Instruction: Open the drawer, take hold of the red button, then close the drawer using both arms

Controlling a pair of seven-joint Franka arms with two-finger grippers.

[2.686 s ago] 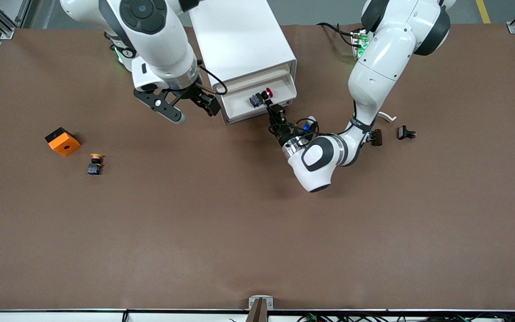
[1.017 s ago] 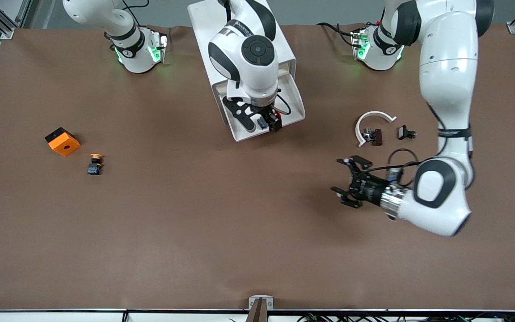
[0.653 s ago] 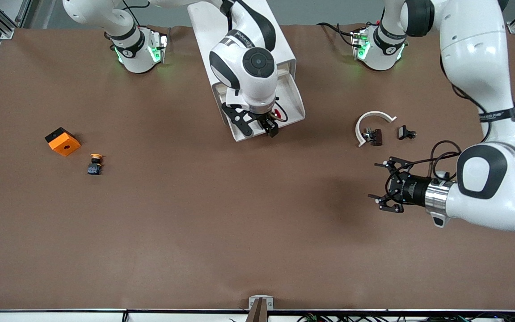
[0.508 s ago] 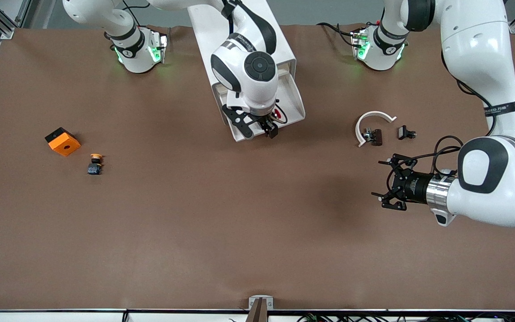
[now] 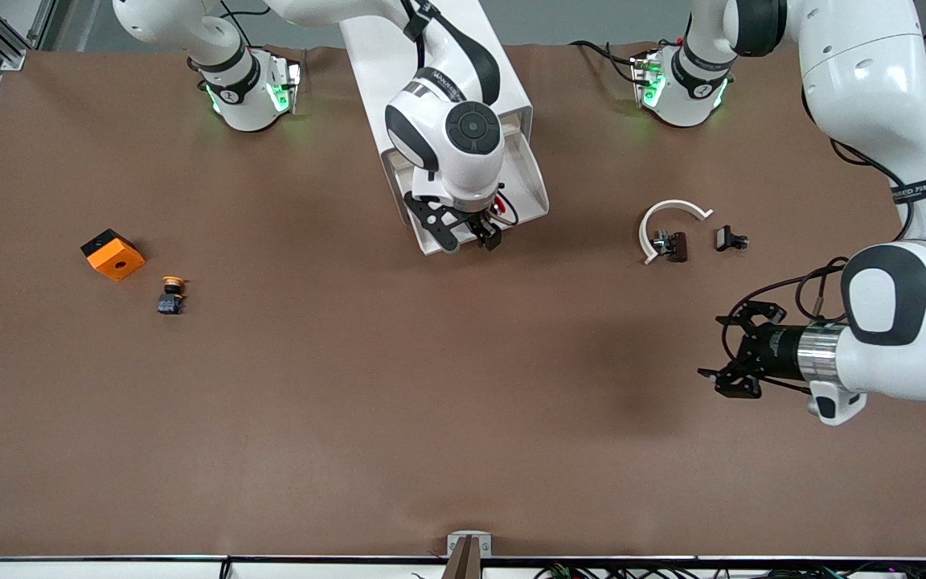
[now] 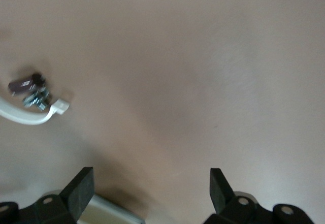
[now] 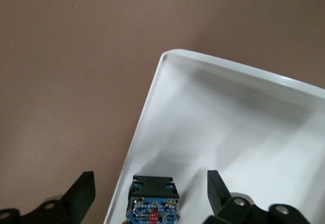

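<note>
Left gripper (image 5: 735, 358) hangs over bare table toward the left arm's end, fingers spread wide, nothing between them. That arm is moving. Its wrist view shows only tabletop plus the white curved strip (image 6: 30, 116) with a small dark part beside it, and a pale edge at the bottom.

Farther from the camera: the drawer (image 5: 531, 197) is pulled out of the white cabinet (image 5: 431, 56). Right gripper (image 5: 475, 227) is over the drawer's front end, pointing down, jaws wide open and empty.

The button (image 7: 152, 201) lies in the drawer tray, close to its side wall. In the right wrist view its black body sits in the gap between the two fingertips (image 7: 81, 191), touching neither. The red cap barely shows there; the front view has a bit of red (image 5: 497, 207) just past the wrist.

My call for the grab: I'd come straight down, keep the fingers clear of the tray wall, centre on the black body, then close. The part is small and near the wall, so an off-centre pinch could flick it sideways or catch the rim.
</note>
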